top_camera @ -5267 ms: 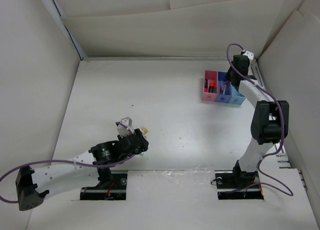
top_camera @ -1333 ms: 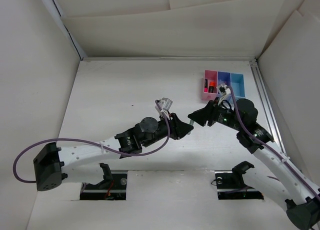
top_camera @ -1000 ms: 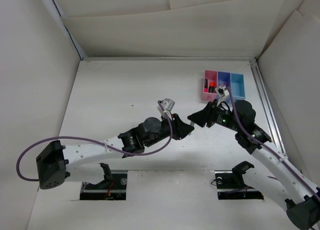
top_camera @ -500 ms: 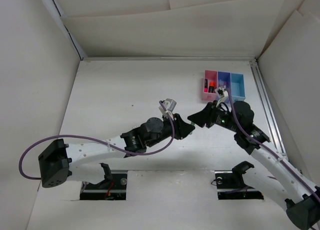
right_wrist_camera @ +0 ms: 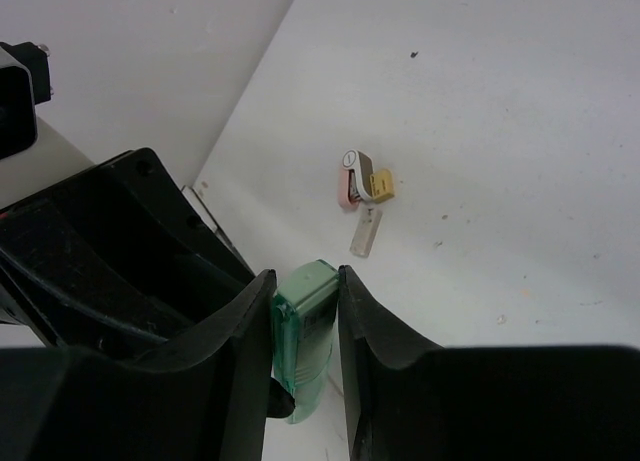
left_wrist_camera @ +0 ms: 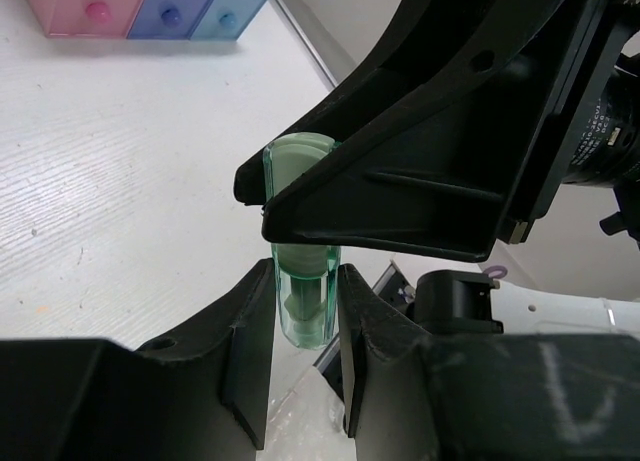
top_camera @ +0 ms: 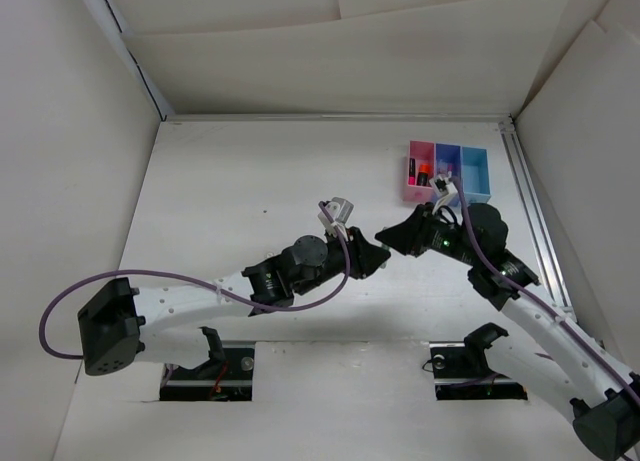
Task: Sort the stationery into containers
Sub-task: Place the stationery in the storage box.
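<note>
We find the three bins (top_camera: 447, 173) joined in a row at the far right of the desk (top_camera: 250, 181), with a highlighter (top_camera: 422, 171) lying in the leftmost one. Nearer us and left of them, the left gripper (top_camera: 378, 259) and right gripper (top_camera: 386, 235) meet above mid-desk, one green tube (left_wrist_camera: 300, 161) between both sets of jaws. A cluster of small erasers (right_wrist_camera: 360, 178) lies on the desk, touching one another.
</note>
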Controlling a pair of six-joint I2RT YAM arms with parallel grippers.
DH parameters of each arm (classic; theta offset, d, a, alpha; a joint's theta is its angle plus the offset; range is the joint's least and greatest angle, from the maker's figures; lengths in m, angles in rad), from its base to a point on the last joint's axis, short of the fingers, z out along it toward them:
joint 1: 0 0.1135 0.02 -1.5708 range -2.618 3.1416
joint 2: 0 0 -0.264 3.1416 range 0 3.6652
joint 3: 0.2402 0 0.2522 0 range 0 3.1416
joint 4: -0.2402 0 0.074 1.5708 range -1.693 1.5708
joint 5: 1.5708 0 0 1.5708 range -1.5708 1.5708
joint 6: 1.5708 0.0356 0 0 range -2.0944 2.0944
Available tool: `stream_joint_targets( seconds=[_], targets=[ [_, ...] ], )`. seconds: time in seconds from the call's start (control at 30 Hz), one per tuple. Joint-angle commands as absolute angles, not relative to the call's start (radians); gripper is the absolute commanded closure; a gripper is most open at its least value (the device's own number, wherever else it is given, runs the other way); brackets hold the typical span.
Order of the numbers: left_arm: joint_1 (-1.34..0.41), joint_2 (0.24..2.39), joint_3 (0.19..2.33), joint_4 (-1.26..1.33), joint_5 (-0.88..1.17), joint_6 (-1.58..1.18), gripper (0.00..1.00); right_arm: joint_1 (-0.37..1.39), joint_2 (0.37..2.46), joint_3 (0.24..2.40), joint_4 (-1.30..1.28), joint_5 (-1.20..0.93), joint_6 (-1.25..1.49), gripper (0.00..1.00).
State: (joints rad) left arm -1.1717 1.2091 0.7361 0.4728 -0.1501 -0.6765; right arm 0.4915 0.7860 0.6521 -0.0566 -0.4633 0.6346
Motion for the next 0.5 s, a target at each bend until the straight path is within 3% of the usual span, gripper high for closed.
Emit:
stream_joint_targets(
  seconds=[0.0, 0.07, 0.13, 0.23, 0.27, 0.47],
  targets=[
    [-1.172, 1.197, 0.782, 0.535, -0.167, -0.670, 1.00, 0.489, 0.769, 0.649, -0.018, -0.433, 0.630, 0.85],
    [-1.172, 1.197, 0.793, 0.526, -0.167, -0.670, 0.94, 0.489, 0.769, 0.649, -0.018, -0.423, 0.630, 0.85],
    [-1.172, 1.197, 0.793, 0.515, -0.167, -0.670, 0.79, 0.489, 0.769, 0.649, -0.018, -0.414, 0.630, 0.87],
    [-1.172, 1.197, 0.793, 0.515, -0.179, -0.661, 0.66, 0.489, 0.778, 0.658, -0.018, -0.405, 0.630, 0.87],
    [-1.172, 1.197, 0.793, 0.515, -0.189, -0.661, 0.57, 0.489, 0.778, 0.658, -0.018, -0.396, 0.630, 0.87],
    [-1.172, 1.187, 0.804, 0.485, -0.189, -0.641, 0.33, 0.480, 0.796, 0.678, -0.009, -0.377, 0.630, 0.87]
  ],
)
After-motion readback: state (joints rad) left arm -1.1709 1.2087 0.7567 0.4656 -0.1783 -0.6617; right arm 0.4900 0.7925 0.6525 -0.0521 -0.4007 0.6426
